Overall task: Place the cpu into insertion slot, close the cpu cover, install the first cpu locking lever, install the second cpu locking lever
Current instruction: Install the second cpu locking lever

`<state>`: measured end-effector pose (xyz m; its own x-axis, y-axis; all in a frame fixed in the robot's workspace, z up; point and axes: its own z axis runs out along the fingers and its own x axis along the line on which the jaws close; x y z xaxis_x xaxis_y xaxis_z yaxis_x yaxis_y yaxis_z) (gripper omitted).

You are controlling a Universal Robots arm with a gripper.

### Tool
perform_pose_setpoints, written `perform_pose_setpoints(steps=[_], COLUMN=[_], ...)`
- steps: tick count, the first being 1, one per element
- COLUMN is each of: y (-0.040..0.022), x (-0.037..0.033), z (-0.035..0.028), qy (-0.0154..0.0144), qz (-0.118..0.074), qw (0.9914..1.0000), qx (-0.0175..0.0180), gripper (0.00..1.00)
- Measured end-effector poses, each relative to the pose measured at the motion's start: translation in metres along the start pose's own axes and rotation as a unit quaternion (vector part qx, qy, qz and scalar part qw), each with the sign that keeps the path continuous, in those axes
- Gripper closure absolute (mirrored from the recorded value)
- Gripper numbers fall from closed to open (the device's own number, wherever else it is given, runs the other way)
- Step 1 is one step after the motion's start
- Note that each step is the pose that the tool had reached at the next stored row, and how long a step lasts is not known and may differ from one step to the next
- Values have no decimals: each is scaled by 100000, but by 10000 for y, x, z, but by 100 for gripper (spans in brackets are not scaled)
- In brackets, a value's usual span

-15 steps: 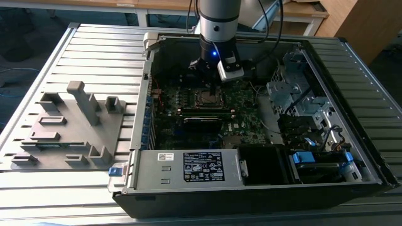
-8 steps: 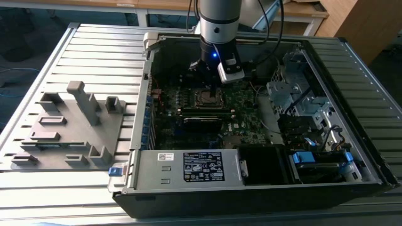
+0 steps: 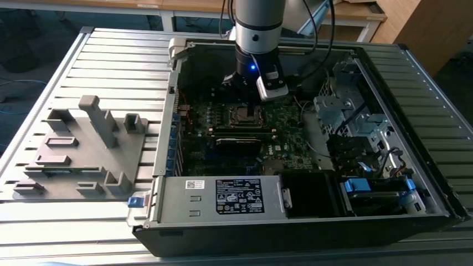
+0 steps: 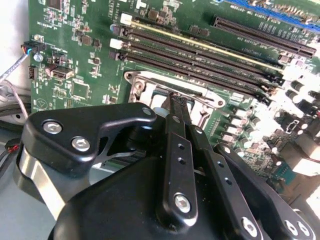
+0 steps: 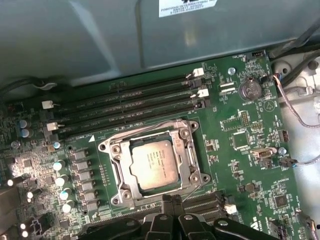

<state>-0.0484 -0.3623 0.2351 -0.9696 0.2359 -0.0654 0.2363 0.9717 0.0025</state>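
presently, entries as logged:
cpu (image 5: 156, 164): seated in the insertion slot (image 5: 120, 175), silvery face up; judged thin, stiff, light, fragile beneath.
cpu cover (image 5: 187, 150): lowered around the chip; judged springy sheet metal, best pressed at the rim.
locking lever (image 5: 192, 191): thin wire seen along the socket edge; latching could not be told.
gripper (image 4: 176, 101): fingers drawn together, nothing visibly held, tips at the socket edge.
room: memory slots (image 5: 130, 107) close beside; capacitors (image 5: 62, 180) crowded one side.
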Motion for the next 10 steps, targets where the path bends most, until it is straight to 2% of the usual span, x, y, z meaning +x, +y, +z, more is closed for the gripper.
perform_pose_setpoints(steps=[10], y=[-57], x=[-14], z=[1], qy=[2], qz=[-163], qw=[100000], qx=[-13], gripper=[89])
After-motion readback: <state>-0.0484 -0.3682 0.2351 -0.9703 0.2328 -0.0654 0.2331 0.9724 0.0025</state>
